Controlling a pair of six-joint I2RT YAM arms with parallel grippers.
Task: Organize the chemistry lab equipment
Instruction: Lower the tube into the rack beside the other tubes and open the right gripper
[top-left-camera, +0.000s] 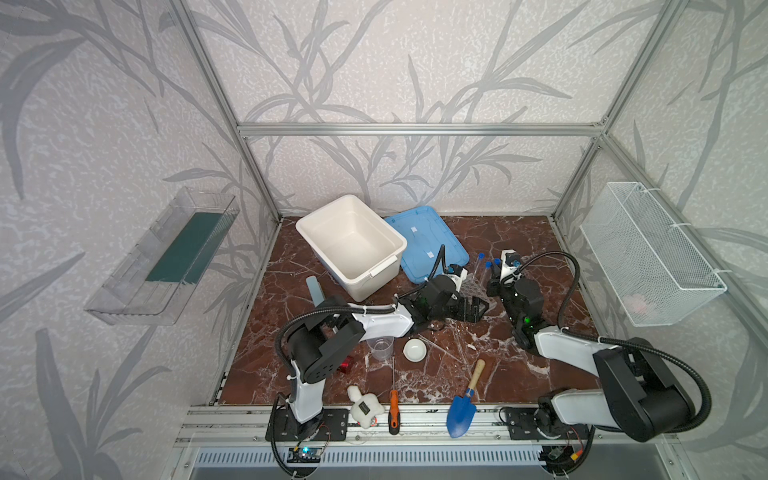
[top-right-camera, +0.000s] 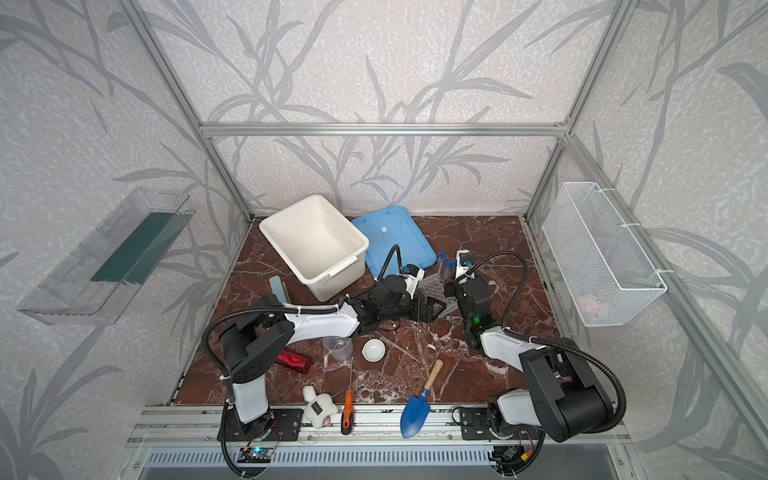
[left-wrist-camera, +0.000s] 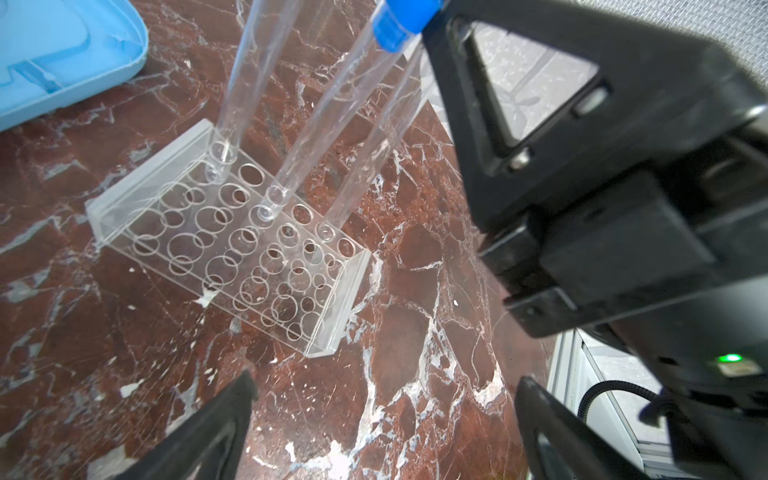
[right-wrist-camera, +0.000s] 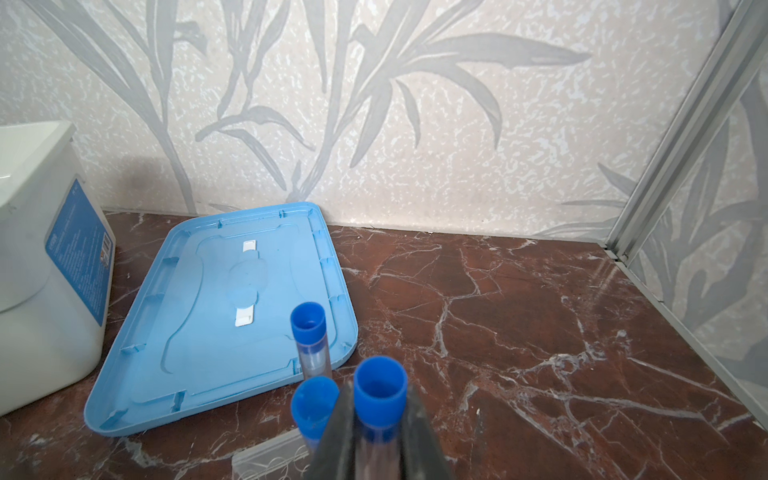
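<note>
Top pair: high at front, looking down+back over whole table (top-left-camera: 498, 232) — near-identical frames
L wrist: close, angled down on clear rack (left-wrist-camera: 224, 249) w/ tubes (left-wrist-camera: 320, 137)
R wrist: low, level, faces back wall (right-wrist-camera: 415, 124), nearest tube (right-wrist-camera: 380, 395) right at lens
Shared: rack, tubes, blue lid (right-wrist-camera: 216, 316) — in all 4 views

Three clear blue-capped test tubes (left-wrist-camera: 328, 116) standing tilted in clear grid rack (left-wrist-camera: 145, 187), along one long edge. Clear beaker (top-left-camera: 380, 348) and white dish (top-left-camera: 414, 350) upright, side by side.

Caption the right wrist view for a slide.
Right gripper grips a blue-capped test tube in the clear rack, two tubes beside it, blue lid beyond.
</note>
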